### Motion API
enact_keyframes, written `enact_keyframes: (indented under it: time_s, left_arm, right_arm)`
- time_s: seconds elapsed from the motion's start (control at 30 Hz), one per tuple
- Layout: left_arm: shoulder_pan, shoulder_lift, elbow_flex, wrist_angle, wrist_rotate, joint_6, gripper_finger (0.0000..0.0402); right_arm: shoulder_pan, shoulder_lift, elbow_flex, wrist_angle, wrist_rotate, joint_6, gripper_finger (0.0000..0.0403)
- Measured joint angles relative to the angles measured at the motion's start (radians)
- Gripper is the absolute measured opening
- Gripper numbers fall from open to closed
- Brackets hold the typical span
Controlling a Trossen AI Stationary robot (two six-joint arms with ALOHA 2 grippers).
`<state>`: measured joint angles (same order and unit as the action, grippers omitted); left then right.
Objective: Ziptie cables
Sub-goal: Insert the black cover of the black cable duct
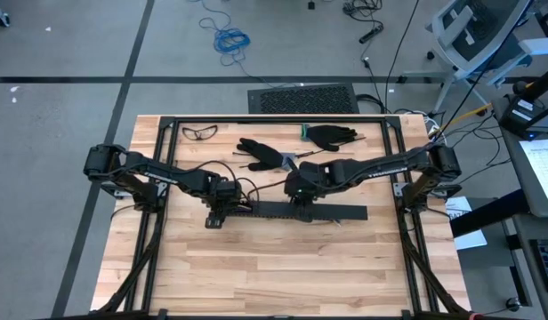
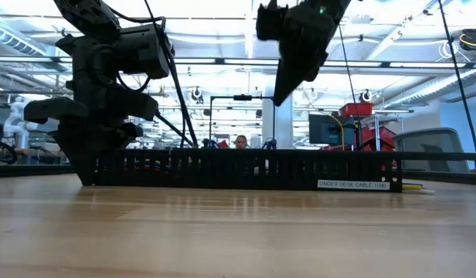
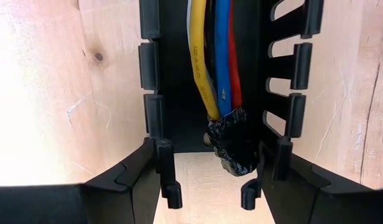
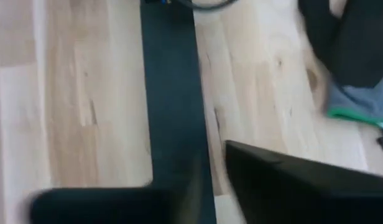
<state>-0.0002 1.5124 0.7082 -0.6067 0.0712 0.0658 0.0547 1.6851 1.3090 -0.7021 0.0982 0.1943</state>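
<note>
Cables: yellow, blue and red wires (image 3: 217, 59) lie inside the black slotted plastic strip (image 1: 296, 212).
Left gripper (image 3: 207, 194): spread open, straddling the strip's end.
Right gripper (image 1: 301, 197): above the strip's middle; fingers closing.

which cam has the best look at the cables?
Left wrist view: the cables show in the upper middle of the frame, yellow, blue and red, running inside the black slotted tray to a black taped end. Low view shows only yellow and white tips past the tray's right end. High and right wrist views show just the tray.

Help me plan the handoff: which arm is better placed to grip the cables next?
Probably the left: the left gripper straddles the slotted tray's end, open around the cables' taped tip. The right gripper hangs higher.
</note>
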Motion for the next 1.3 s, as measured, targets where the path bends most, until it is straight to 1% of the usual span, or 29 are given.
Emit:
enact_keyframes:
  time_s: [0.03, 0.07, 0.2, 0.33, 0.53, 0.73, 1.03, 1.3]
  left_arm:
    - [0.0, 0.0, 0.0, 0.0, 0.0, 0.0, 0.023]
    - [0.0, 0.0, 0.0, 0.0, 0.0, 0.0, 0.023]
    - [0.0, 0.0, 0.0, 0.0, 0.002, 0.0, 0.023]
    - [0.0, 0.0, 0.0, 0.001, 0.003, 0.001, 0.023]
    - [0.0, 0.0, 0.0, 0.001, 0.003, 0.001, 0.0231]
    - [0.0, 0.0, 0.0, 0.001, 0.004, 0.002, 0.0231]
    - [0.0, 0.0, 0.0, 0.001, 0.005, 0.001, 0.0231]
    - [0.0, 0.0, 0.0, 0.0, 0.005, 0.0, 0.0231]
  right_arm:
    - [0.0, 0.011, -0.001, -0.002, 0.001, 0.003, 0.0045]
    - [0.0, 0.021, -0.002, 0.0, 0.001, 0.004, 0.0024]
    - [0.006, 0.044, -0.002, -0.021, 0.001, 0.054, 0.0004]
    - [0.026, 0.056, -0.003, -0.095, -0.019, 0.076, 0.0001]
    - [0.063, 0.07, -0.003, -0.14, -0.025, 0.083, 0.0]
    - [0.065, 0.11, -0.003, -0.194, -0.025, 0.082, 0.0]
    - [0.062, 0.145, -0.002, -0.206, -0.024, 0.05, 0.0]
    - [0.052, 0.147, -0.002, -0.189, -0.028, 0.046, 0.0]
